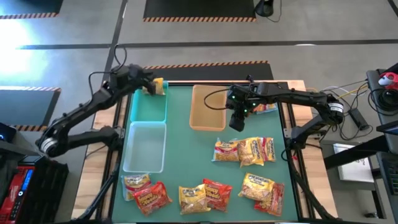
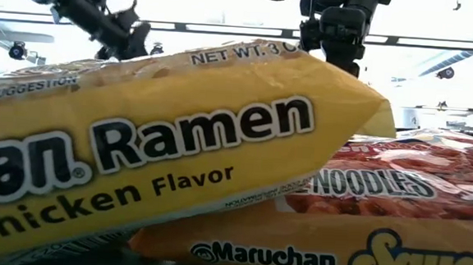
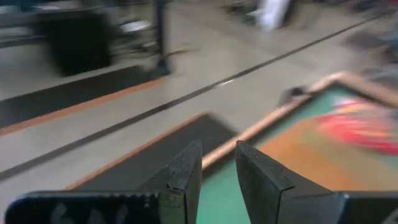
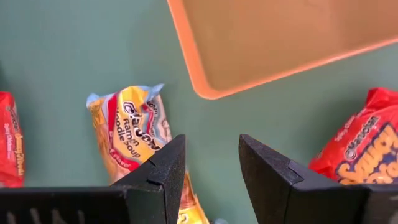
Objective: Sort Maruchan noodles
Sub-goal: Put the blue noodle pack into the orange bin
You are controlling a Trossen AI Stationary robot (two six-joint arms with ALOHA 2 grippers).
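Observation:
Several Maruchan noodle packets, yellow, red and orange-red, lie flat on the green table near its front: a pair [image 1: 244,151], another pair [image 1: 264,190], and a row at the front [image 1: 177,196]. One yellow packet [image 1: 160,86] lies at the far end of the teal tray [image 1: 148,106]. My left gripper [image 1: 151,87] is swinging high above the table, open with a narrow gap [image 3: 217,152] and nothing between the fingers. My right gripper [image 1: 236,123] hangs open [image 4: 211,143] above bare table between the tan tray [image 1: 208,107] and the packets, pointing steeply down.
A clear tray [image 1: 145,146] sits just in front of the teal one. Another packet [image 1: 267,107] lies under my right arm, right of the tan tray. In the low view a yellow chicken-flavor packet [image 2: 162,144] leans on an orange-red one [image 2: 362,231].

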